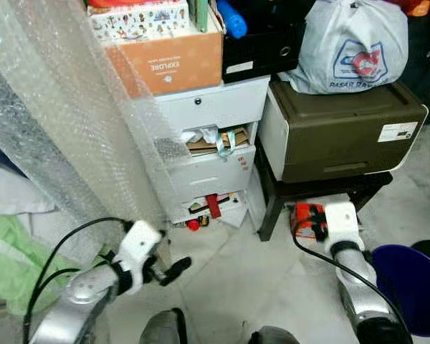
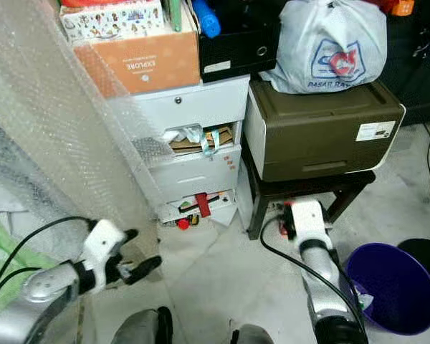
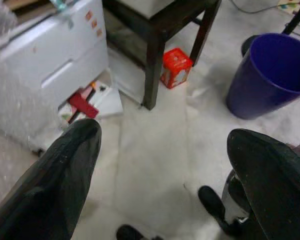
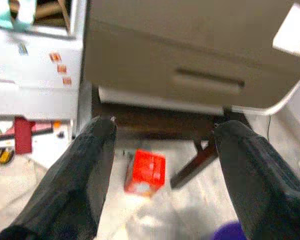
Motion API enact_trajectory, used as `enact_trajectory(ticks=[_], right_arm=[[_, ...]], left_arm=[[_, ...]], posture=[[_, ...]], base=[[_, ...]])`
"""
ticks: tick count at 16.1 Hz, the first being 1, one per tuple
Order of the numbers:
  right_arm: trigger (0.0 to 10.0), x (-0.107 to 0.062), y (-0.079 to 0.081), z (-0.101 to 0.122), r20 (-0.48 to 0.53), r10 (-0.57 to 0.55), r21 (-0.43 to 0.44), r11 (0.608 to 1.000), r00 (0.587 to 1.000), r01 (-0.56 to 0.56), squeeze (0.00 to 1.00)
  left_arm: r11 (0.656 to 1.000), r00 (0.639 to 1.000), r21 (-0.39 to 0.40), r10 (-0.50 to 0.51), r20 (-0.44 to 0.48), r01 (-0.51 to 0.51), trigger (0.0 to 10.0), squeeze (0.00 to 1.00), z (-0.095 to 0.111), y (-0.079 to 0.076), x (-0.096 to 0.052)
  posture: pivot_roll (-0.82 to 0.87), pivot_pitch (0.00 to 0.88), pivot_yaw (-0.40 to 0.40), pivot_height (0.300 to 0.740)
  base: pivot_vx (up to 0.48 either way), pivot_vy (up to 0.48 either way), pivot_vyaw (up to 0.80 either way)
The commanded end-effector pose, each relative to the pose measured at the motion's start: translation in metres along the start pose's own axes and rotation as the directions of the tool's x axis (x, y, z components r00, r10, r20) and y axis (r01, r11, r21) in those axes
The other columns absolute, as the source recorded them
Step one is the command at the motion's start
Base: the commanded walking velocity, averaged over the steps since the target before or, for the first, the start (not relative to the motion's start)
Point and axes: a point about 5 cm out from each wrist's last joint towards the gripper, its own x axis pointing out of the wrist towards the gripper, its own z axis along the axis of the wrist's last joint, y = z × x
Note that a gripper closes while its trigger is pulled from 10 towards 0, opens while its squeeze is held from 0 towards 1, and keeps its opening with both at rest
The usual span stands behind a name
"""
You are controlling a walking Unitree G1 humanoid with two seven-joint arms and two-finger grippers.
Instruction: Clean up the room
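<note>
Left eye view, box (image 1: pixel 173 63): read "EXPLORE", upside down.
Bag (image 1: pixel 351 44): "PASAR RAYA".
Right gripper (image 4: pixel 160 145): fingers apart, above red carton (image 4: pixel 146 172).
Left gripper (image 3: pixel 165 145): apart, over floor.

Translucent plastic bubble wrap (image 1: pixel 57 115); glossy purple plastic bin (image 2: pixel 387 290).

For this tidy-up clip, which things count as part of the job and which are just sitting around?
Job:
red box on the floor under the stool
purple bin
right claw, open, aimed at the box

Lying about:
bubble wrap
drawers
storage box
plastic bag
</note>
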Motion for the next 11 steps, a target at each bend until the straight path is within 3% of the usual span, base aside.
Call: enact_trajectory(ticks=[1, 2, 3, 4, 5, 6, 7, 10, 11], right_arm=[[10.0, -0.001, -0.007, -0.014, -0.07, -0.029, 0.033, 0.999, 0.997, 0.031, 0.0], [10.0, -0.001, -0.008, -0.017, -0.091, -0.028, 0.038, 0.999, 0.995, 0.031, 0.0], [10.0, -0.005, -0.01, -0.031, -0.168, -0.031, 0.065, 0.997, 0.985, 0.042, 0.0], [10.0, -0.005, -0.01, -0.031, -0.168, -0.031, 0.065, 0.997, 0.985, 0.042, 0.0], [10.0, -0.01, -0.008, -0.046, -0.237, -0.019, 0.083, 0.996, 0.971, 0.04, 0.0], [10.0, -0.012, -0.006, -0.05, -0.257, -0.01, 0.088, 0.996, 0.966, 0.034, 0.0], [10.0, -0.018, 0.0, -0.061, -0.304, 0.028, 0.097, 0.995, 0.952, 0.002, 0.0], [10.0, -0.029, 0.005, -0.08, -0.405, 0.069, 0.114, 0.993, 0.912, -0.024, 0.0], [10.0, -0.036, 0.005, -0.09, -0.462, 0.078, 0.125, 0.992, 0.883, -0.022, 0.0]], left_arm=[[0.997, 0.998, -0.044, 0.06, -0.033, -0.061, 10.0, 0.0, -0.01, 0.017, -0.011], [0.996, 0.996, -0.052, 0.074, -0.04, -0.076, 10.0, 0.0, -0.012, 0.021, -0.013], [0.982, 0.988, -0.129, 0.13, -0.082, -0.14, 10.0, 0.0, -0.027, 0.036, -0.021], [0.982, 0.988, -0.129, 0.13, -0.082, -0.14, 10.0, 0.0, -0.027, 0.036, -0.021], [0.943, 0.958, -0.202, 0.232, -0.166, -0.263, 10.0, 0.0, -0.052, 0.056, -0.031], [0.926, 0.941, -0.214, 0.271, -0.201, -0.312, 10.0, 0.0, -0.062, 0.063, -0.036], [0.873, 0.882, -0.214, 0.372, -0.291, -0.439, 10.0, 0.0, -0.085, 0.077, -0.044], [0.801, 0.777, -0.162, 0.475, -0.413, -0.576, 10.0, 0.0, -0.109, 0.085, -0.045], [0.766, 0.716, -0.118, 0.518, -0.468, -0.632, 10.0, 0.0, -0.118, 0.087, -0.045]], posture=[[0.01, 0.123, 0.016, 0.74], [0.01, 0.123, 0.016, 0.74], [0.01, 0.123, 0.015, 0.74], [0.01, 0.123, 0.015, 0.74], [0.01, 0.123, 0.014, 0.74], [0.01, 0.123, 0.014, 0.74], [0.0, 0.122, 0.013, 0.74], [-0.01, 0.12, 0.009, 0.74], [-0.01, 0.111, 0.005, 0.74]], base=[[0.0, 0.0, 0.0], [0.0, 0.0, 0.0], [0.0, 0.0, 0.0], [0.0, 0.0, 0.0], [0.0, 0.0, 0.0], [0.0, 0.0, 0.0], [0.0, 0.0, 0.0], [0.0, 0.0, 0.0], [0.0, 0.0, 0.0]])
